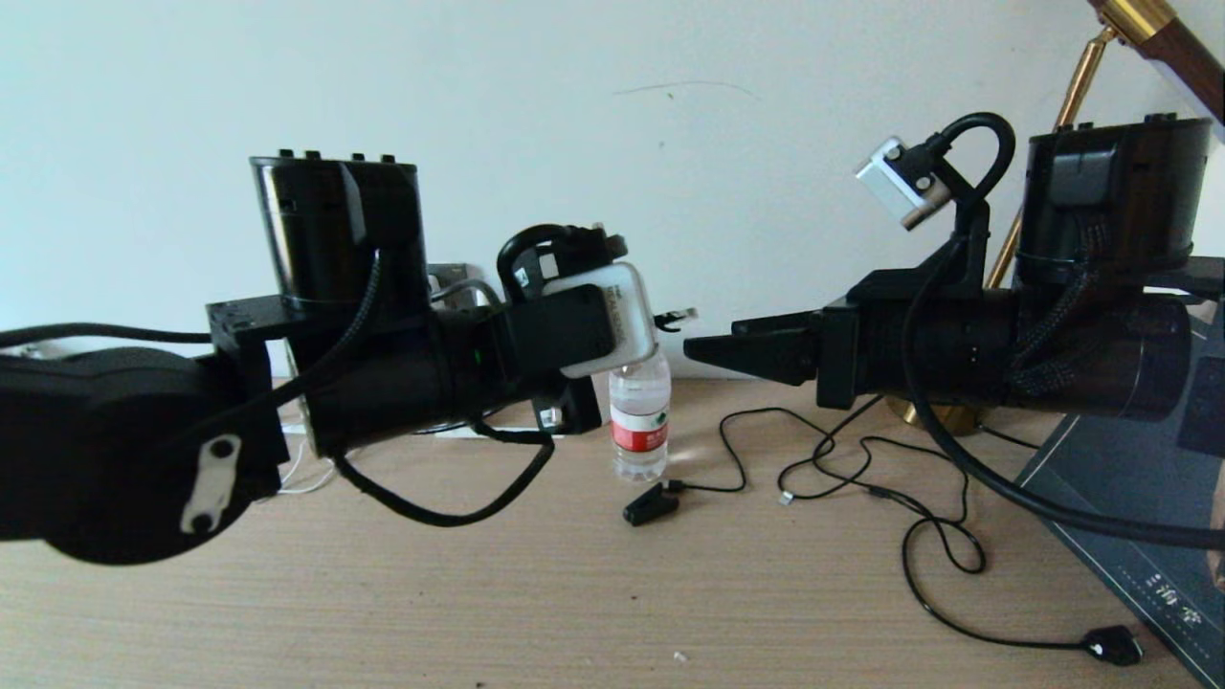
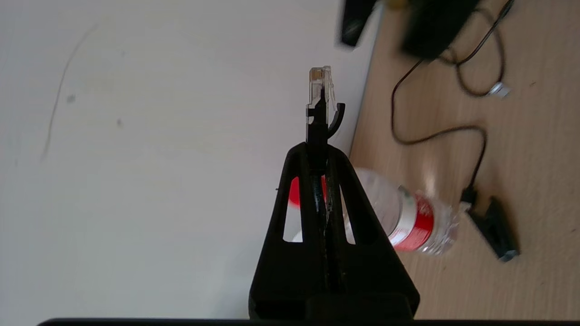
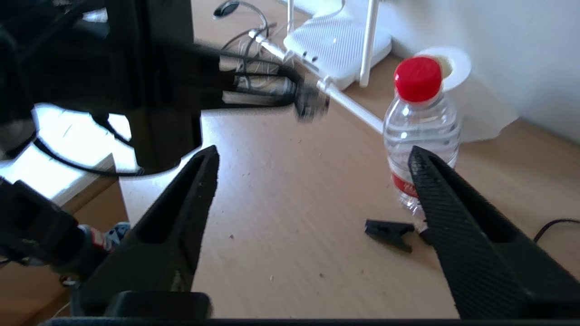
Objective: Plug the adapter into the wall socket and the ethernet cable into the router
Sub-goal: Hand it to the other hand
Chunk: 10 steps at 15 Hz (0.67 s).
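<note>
My left gripper [image 2: 317,149] is shut on the black boot of the ethernet cable [image 2: 320,113], whose clear tip sticks out past the fingertips. In the head view that plug [image 1: 676,316] hangs above the table near the wall, over the bottle. My right gripper [image 1: 699,349] faces it from the right, a short way off. Its jaws [image 3: 312,156] stand wide open with nothing between them. The white router [image 3: 337,50] with stick antennas lies by the wall beyond the left gripper. The adapter and the wall socket are hidden from view.
A clear water bottle with a red cap [image 1: 639,421] stands under both grippers. A black clip [image 1: 651,504] on thin black wire [image 1: 861,459] lies beside it. A brass lamp base [image 1: 943,413], a dark mat [image 1: 1129,498] and a black plug [image 1: 1115,644] are at the right.
</note>
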### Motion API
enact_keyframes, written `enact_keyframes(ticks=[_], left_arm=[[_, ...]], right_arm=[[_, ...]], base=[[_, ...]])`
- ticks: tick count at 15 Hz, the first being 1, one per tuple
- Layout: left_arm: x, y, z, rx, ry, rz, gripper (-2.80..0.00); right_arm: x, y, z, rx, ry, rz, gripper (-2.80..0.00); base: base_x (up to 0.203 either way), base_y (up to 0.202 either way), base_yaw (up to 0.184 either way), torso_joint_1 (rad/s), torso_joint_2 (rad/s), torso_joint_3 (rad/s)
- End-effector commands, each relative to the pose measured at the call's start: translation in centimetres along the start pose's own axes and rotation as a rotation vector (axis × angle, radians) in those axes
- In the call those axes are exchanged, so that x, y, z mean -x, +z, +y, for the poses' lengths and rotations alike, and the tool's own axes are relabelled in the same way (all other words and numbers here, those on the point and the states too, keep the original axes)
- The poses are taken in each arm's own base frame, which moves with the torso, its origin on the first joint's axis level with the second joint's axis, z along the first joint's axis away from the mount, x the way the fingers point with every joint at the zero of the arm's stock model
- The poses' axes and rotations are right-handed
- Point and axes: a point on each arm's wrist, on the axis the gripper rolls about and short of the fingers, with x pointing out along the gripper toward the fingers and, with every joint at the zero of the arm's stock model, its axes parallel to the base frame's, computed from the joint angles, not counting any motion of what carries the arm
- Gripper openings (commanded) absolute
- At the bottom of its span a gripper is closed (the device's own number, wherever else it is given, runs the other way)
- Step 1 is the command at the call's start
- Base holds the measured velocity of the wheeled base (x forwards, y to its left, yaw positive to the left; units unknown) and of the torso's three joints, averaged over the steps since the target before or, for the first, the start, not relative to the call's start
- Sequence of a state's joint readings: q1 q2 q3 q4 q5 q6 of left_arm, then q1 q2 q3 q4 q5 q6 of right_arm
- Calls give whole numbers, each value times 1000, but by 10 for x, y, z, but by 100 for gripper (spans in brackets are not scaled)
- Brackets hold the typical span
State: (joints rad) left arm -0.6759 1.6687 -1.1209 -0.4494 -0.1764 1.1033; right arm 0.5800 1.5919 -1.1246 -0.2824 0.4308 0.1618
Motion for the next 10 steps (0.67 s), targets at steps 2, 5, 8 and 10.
enact_keyframes(ticks=[2,5,8,10], left_arm=[[-1,3,-2,-9,-3,-9,-280],[-1,6,-2,-15,-2,-20,-280],[-1,9,-2,-17,-3,-32,-280],[-1,13,-4,-18,-9,-43,-280]], right_arm=[[0,-3,0,65,6,-20,0],[-2,-5,-1,90,10,-53,0],[-3,-4,-2,122,9,-60,0],[-3,-3,-1,124,10,-63,0]], base=[[0,0,0,0,0,0],[0,0,0,0,0,0],[0,0,0,0,0,0],[0,0,0,0,0,0]])
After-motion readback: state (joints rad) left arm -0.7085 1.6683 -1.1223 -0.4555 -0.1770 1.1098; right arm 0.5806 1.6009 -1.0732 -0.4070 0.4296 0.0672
